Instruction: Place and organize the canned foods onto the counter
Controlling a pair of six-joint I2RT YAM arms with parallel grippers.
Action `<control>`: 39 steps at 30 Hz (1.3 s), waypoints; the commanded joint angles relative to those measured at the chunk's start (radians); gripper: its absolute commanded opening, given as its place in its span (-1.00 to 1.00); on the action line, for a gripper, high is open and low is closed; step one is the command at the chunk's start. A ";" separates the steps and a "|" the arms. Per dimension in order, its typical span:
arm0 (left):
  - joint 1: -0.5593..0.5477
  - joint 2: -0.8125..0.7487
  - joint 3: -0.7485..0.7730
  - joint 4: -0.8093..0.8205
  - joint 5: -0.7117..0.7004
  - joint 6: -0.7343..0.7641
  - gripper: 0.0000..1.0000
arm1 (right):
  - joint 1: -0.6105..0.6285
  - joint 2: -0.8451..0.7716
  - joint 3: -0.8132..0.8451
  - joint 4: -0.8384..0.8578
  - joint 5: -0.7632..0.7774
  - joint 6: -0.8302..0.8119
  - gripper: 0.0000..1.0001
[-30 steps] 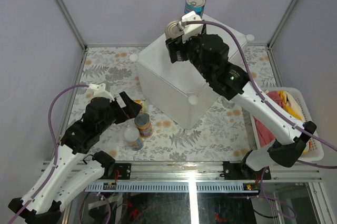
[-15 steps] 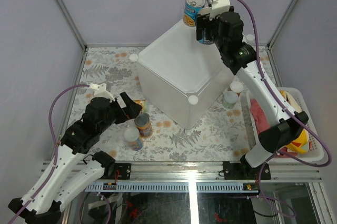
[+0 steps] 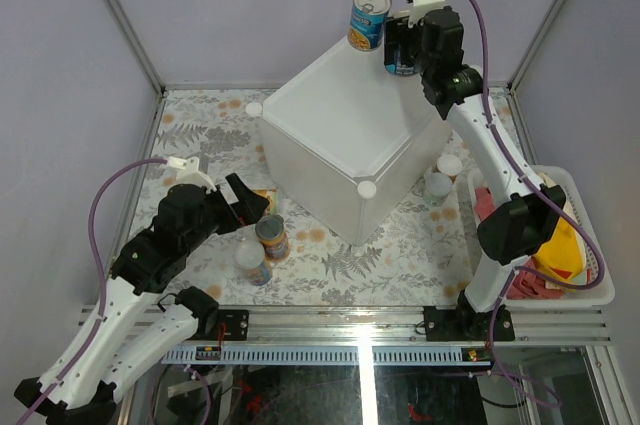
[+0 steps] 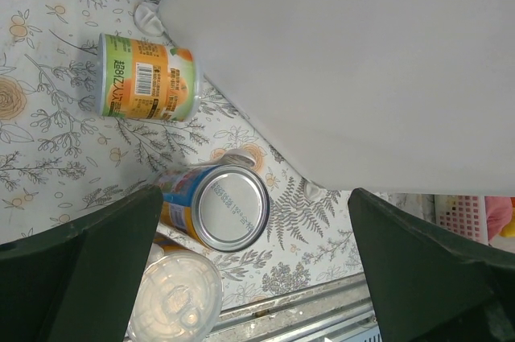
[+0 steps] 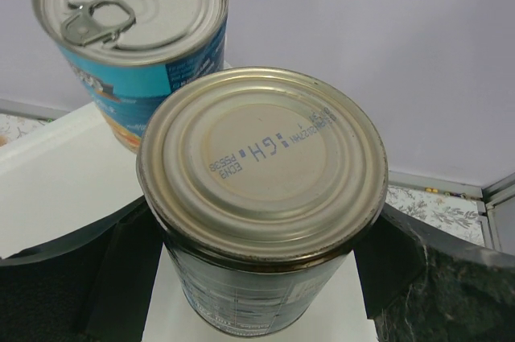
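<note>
**Hazards**

- The right gripper (image 3: 400,50) is closed around a dark-labelled can (image 5: 261,197), stamped end up, at the far edge of the white box (image 3: 340,135). The wrist view shows white box surface beneath the can. Whether the can rests on it cannot be told.
- A blue can (image 3: 369,18) stands just beside the held can, at the far corner of the box. Any sideways drift of the gripper on release or retreat would probably push the blue can over the edge.
- The held can also sits near the box rim. If released while tilted or partly past the edge, it may topple off behind the box.
- The left gripper (image 3: 255,203) hangs wide open and holds nothing, above three cans on the tabletop (image 3: 200,125): an orange can (image 4: 149,76) lying on its side, an upright blue-labelled can (image 3: 272,237) and a white-lidded can (image 3: 252,260). The cans lie close together, so a descent on one could knock another.

**Change from the earlier frames**

- One second ago the right gripper carried its can above the left part of the box top. It has since swung right, to the spot beside the blue can.
- The arm now uncovers two white-lidded cans (image 3: 450,167) right of the box.
- The left arm and the blue can have not moved.
</note>
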 commanded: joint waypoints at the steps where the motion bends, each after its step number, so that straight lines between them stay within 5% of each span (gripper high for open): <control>1: 0.005 -0.011 0.041 -0.006 0.019 0.020 1.00 | -0.023 -0.038 0.090 0.252 -0.037 0.015 -0.93; 39: 0.005 -0.059 0.036 -0.056 -0.002 -0.023 1.00 | -0.072 0.008 -0.023 0.425 -0.070 -0.020 -0.82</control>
